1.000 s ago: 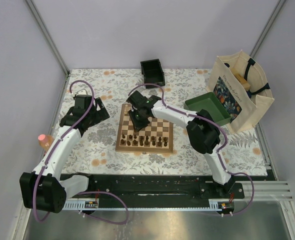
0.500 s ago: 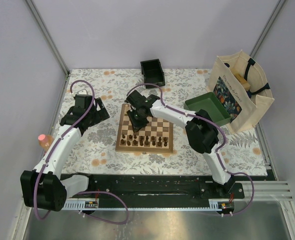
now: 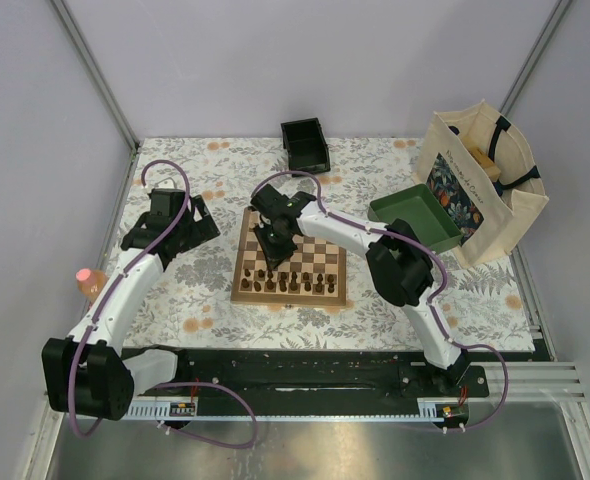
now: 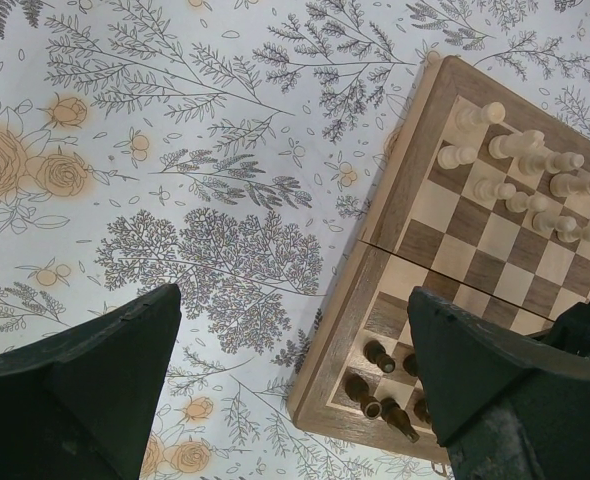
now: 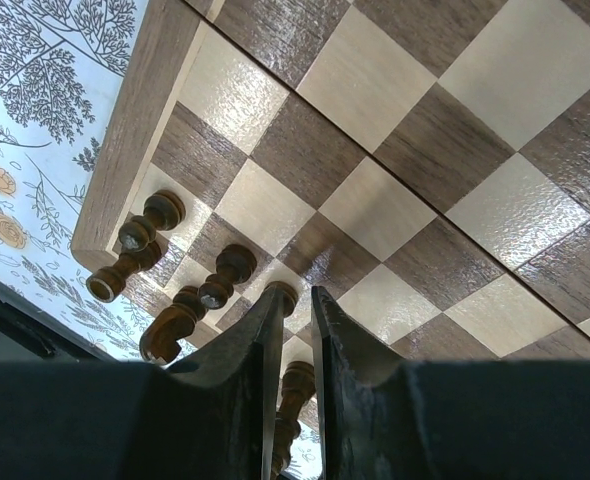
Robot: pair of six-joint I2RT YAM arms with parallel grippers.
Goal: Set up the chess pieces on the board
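Far left, a pink-capped bottle (image 3: 90, 280) stands at the edge of the floral surface (image 3: 195, 300). Next along, the left gripper (image 4: 293, 300) hovers over the cloth just beside the chessboard's left border, jaws spread as wide as they go, nothing between them. Now the chessboard (image 3: 315, 260) itself, lying flat mid-surface: pale chess pieces (image 4: 520, 165) lined up along its far end, dark chess pieces (image 3: 295, 283) along its near end, the middle squares bare. Over the board's left half comes the right gripper (image 5: 295, 295), pointing down close above the dark ranks. Its jaws are pinched to a thin slit, and a dark piece shows in that slit, but whether it is actually clamped I cannot tell. Behind the board sits a small black box (image 3: 305, 145). To the right, a green tray (image 3: 415, 215), and beside it a cream tote bag (image 3: 480, 185).
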